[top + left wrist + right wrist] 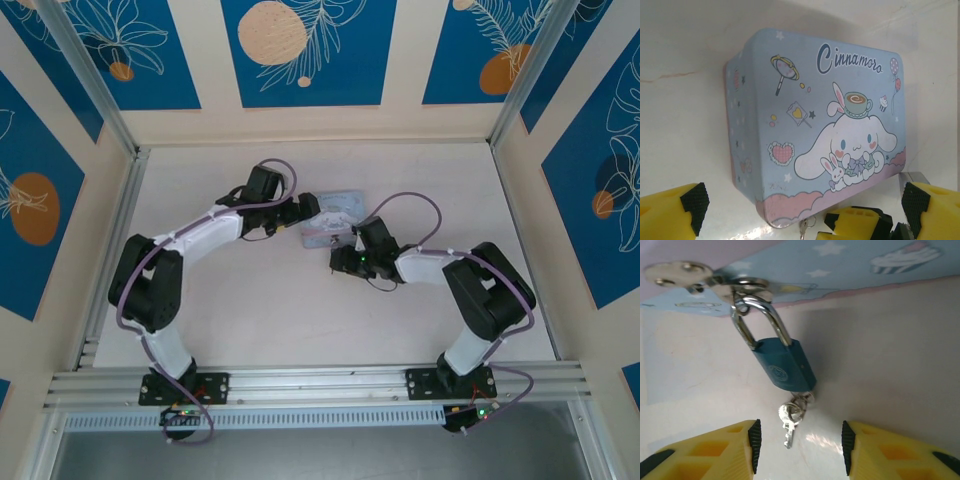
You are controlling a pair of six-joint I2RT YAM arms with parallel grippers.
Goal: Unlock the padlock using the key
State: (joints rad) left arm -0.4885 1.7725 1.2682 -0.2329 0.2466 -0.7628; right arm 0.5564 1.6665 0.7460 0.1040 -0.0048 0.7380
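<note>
The right gripper (800,444) holds its yellow fingers (752,442) partly apart and grips nothing. The small silvery metal key (789,421) hangs just beyond the gap between them, at the underside of the tiny blue-bodied padlock (784,365). Farther ahead, the padlock's grey shackle loops through the metal hasp (747,287) of the light blue cartoon-printed tin box (820,115). The left gripper (804,202) stands wide open and empty, with the box's lid ahead of its fingers.
</note>
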